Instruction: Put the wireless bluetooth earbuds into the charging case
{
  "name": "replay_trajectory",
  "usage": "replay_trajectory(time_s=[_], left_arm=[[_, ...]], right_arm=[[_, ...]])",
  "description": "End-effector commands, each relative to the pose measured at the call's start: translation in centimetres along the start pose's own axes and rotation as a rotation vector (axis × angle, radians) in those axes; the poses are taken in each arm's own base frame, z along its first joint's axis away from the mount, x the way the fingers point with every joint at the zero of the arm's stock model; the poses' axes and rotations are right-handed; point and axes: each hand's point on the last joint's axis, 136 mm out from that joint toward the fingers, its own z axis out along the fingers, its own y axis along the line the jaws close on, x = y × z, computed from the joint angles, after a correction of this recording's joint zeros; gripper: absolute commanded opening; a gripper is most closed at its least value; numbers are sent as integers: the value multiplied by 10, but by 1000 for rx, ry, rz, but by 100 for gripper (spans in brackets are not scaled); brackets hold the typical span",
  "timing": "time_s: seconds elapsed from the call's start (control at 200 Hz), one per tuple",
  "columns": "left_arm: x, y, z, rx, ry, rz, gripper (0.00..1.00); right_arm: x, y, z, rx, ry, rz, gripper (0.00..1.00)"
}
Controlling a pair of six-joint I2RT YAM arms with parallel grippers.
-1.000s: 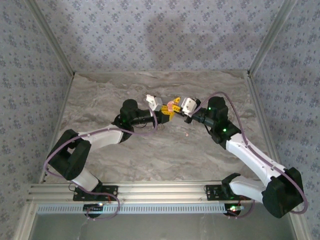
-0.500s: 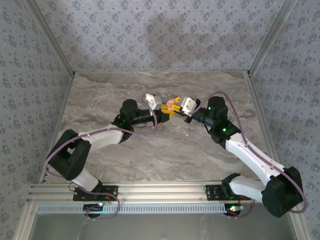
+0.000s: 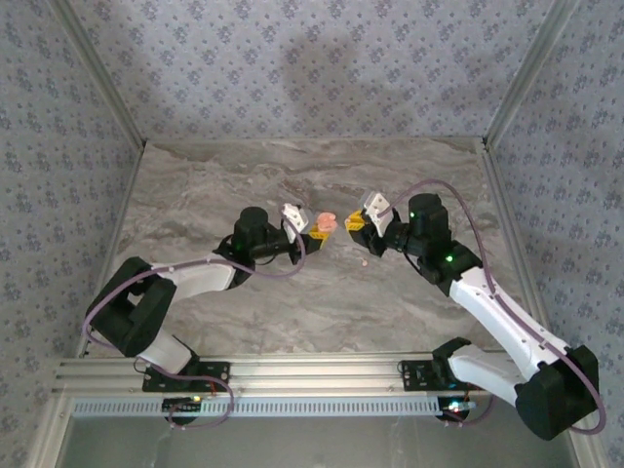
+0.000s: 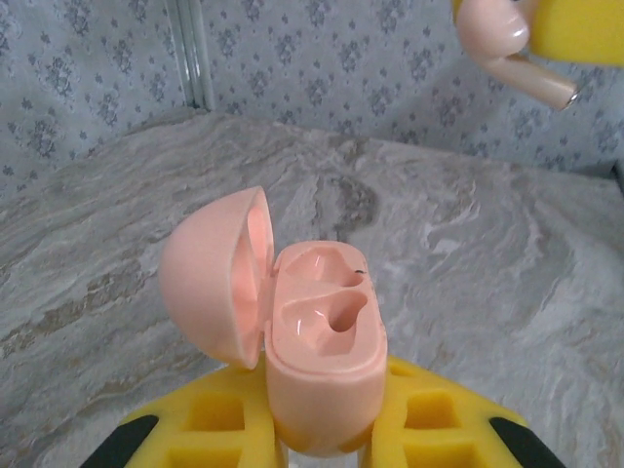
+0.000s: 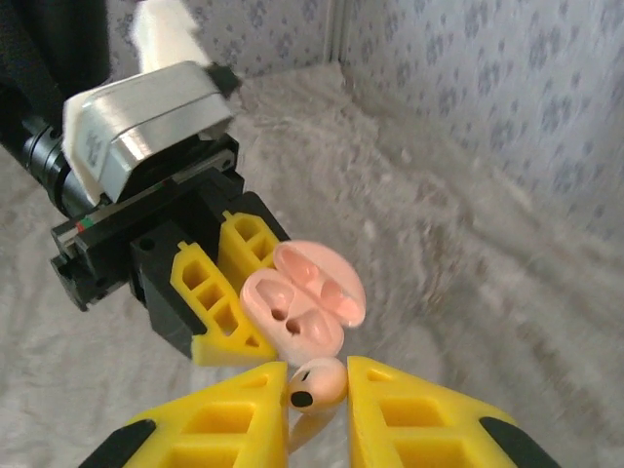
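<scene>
- Left gripper (image 3: 316, 227) first: its yellow fingers (image 4: 249, 429) are pressed in on the base of the charging case (image 4: 327, 356), one on each side, a firm pinch that holds the case clear of the marble table (image 3: 292, 302).
- We can see the case is pale pink and hinged open. From the left wrist camera its lid (image 4: 214, 283) stands tipped over to the left, and the two moulded wells face up toward us.
- Moving right, there is a sliver of open air, then the earbud (image 5: 318, 385) — pale pink as well, with a rounded head and a short stem. It sits just beside the case's open mouth but apart from it.
- Right gripper (image 3: 355, 223) has that earbud nipped between its two yellow fingertips, jaws drawn nearly together around it. In the left wrist view we catch it in the top right corner, stem pointing down and to the right.
- From overhead, we have the two grippers facing each other tip to tip over the middle of the table, close but not touching.
- Nearer the arm bases and a touch right of the right gripper, a tiny pale speck (image 3: 364, 260) lies on the marble — too small for us to say what it is.
</scene>
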Motion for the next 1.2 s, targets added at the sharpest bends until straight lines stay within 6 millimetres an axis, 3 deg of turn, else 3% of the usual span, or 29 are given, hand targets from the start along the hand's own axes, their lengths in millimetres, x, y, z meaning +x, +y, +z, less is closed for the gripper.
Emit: replay_trajectory(time_s=[0.0, 0.255, 0.63, 1.194], left_arm=[[-13, 4, -9, -47, -46, 115, 7], [-1, 13, -20, -121, -18, 128, 7], [-9, 16, -26, -136, -50, 100, 7], [-5, 24, -29, -152, -34, 68, 7]], right_arm=[[41, 9, -1, 7, 133, 271, 20], [106, 18, 1, 144, 296, 559, 20], [183, 36, -6, 361, 524, 707, 19], [232, 56, 5, 331, 800, 658, 20]])
